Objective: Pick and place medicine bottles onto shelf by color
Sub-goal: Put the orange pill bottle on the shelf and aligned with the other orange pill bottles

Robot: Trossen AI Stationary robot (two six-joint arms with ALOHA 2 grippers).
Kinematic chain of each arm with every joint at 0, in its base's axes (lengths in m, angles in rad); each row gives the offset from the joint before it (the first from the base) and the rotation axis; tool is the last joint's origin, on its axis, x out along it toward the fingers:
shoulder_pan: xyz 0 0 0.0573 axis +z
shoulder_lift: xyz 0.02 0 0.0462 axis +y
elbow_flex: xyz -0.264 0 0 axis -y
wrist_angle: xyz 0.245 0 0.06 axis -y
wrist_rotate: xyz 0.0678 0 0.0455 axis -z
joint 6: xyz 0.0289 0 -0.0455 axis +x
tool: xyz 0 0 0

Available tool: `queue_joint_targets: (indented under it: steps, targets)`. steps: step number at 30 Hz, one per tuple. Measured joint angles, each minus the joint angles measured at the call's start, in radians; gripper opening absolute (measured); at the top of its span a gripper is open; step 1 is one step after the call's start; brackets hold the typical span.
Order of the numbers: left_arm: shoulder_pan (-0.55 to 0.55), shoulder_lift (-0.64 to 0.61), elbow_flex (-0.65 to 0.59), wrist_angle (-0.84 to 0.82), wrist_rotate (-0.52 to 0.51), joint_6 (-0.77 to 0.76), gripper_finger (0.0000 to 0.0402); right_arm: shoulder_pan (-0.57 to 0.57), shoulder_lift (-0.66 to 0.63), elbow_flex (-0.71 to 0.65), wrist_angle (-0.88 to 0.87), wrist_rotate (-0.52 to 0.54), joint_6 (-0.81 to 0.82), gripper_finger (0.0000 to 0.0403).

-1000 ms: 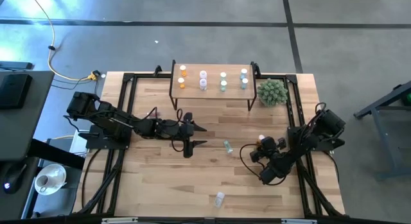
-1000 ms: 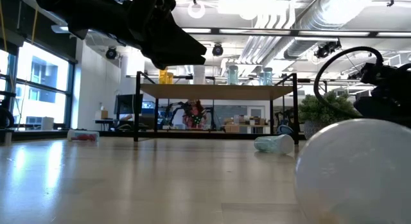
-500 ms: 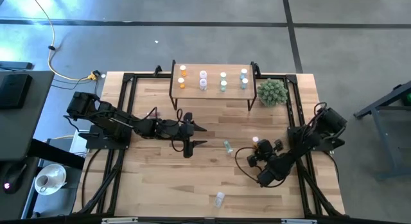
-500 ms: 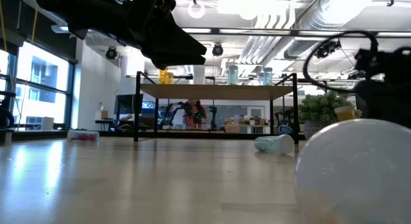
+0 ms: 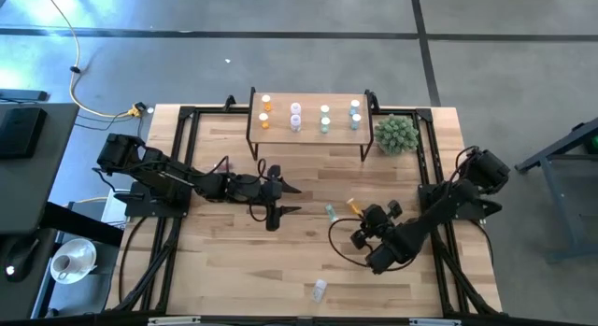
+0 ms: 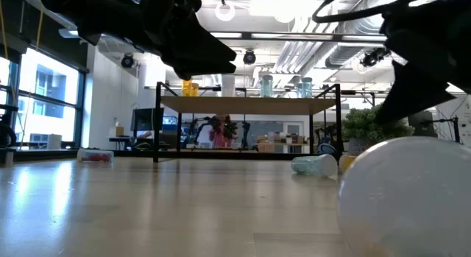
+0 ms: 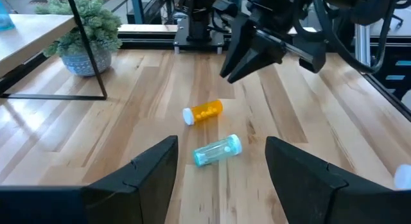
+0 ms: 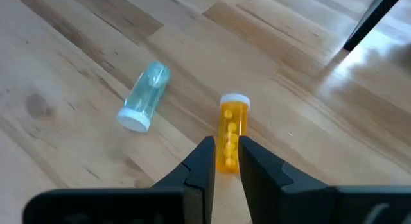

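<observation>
We see a white-capped bottle (image 5: 320, 290) lying alone at the table's near edge. Mid-table, our right gripper (image 8: 225, 161) hangs slightly open just above the lying orange bottle (image 8: 229, 133), beside the blue bottle (image 8: 142, 97); our left gripper (image 7: 221, 171) waits open nearby. Farther back, the shelf (image 5: 308, 132) carries eight upright bottles.

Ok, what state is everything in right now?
Left pincer: open, empty, hovering mid-table.
Right pincer: slightly open, empty, by the orange bottle.
Orange bottle: capped, lying on the table.
Blue bottle: capped, lying beside it, apart.
Front-edge bottle: lying down.
Shelf bottles: eight, upright on the shelf.
</observation>
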Motion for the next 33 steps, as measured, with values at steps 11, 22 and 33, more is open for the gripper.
queue_joint_targets:
  steps: [11, 22, 33]
  targets:
    - [0.0, 0.0, 0.0, -0.001, -0.001, 0.0, 0.0223, -0.123, 0.0, 0.11, -0.045, -0.148, -0.332, 0.0079]
    - [0.0, 0.0, 0.0, -0.003, 0.0, 0.0, 0.0223, -0.331, 0.0, 0.197, -0.137, -0.475, -0.653, 0.0168]
    - [0.0, 0.0, 0.0, -0.003, 0.001, 0.0, 0.0223, -0.418, 0.0, 0.14, -0.058, -0.618, -0.709, 0.0166]
